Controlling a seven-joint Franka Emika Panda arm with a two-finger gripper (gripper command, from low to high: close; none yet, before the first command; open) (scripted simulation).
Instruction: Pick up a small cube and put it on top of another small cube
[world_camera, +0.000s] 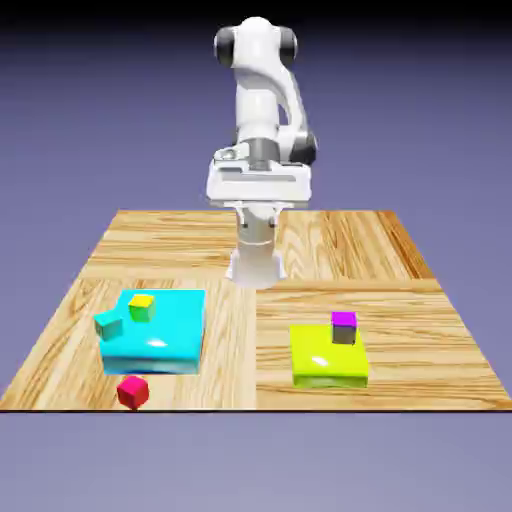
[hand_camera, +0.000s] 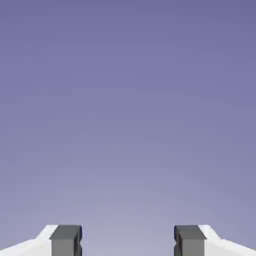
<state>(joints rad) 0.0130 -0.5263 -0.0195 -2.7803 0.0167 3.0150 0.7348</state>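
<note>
Nothing looks done yet: the end effector (hand_camera: 128, 240) has its fingertips apart and empty, above and well away from the red cube (world_camera: 133, 392), so picking and stacking both remain.

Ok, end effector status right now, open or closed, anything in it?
End effector: open, fingertips wide apart, nothing between them.

Both views: no words, names, numbers or signs to read.
</note>
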